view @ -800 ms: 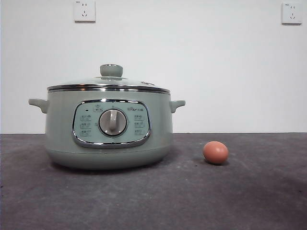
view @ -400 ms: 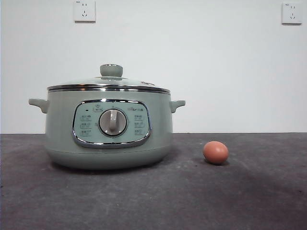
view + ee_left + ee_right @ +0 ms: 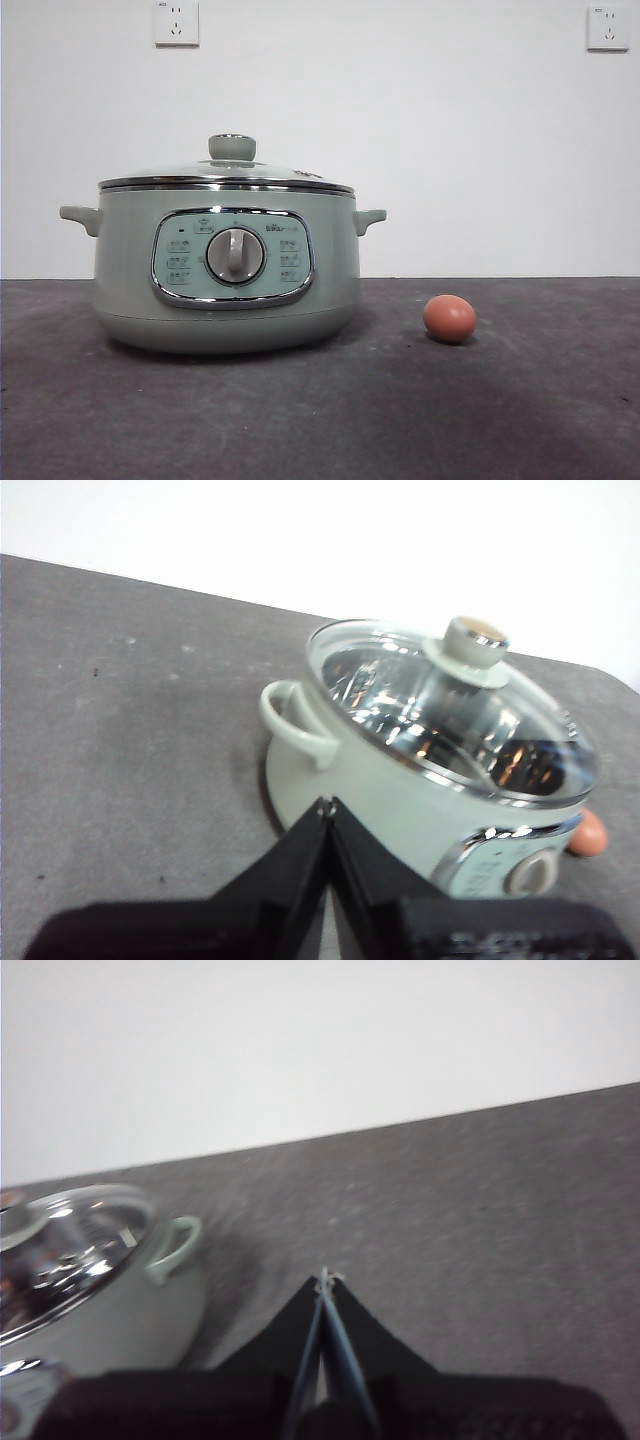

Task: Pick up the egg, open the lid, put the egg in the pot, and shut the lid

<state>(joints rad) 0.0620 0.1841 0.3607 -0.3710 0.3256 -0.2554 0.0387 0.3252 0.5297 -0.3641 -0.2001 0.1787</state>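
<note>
The pale green pot [image 3: 226,290] stands left of centre on the dark table, dial panel facing the front camera. Its glass lid [image 3: 228,176] with the green knob rests on top, closed. A reddish-brown egg [image 3: 449,318] lies on the table to the pot's right, apart from it. In the left wrist view my left gripper [image 3: 327,805] is shut and empty, held above the table beside the pot [image 3: 400,800], with the lid [image 3: 450,710] and the egg [image 3: 588,833] beyond. My right gripper [image 3: 326,1276] is shut and empty too, above bare table near a pot handle [image 3: 172,1248].
The dark grey table [image 3: 520,410] ends at a white wall with two sockets [image 3: 176,22] high up. Neither arm shows in the front view.
</note>
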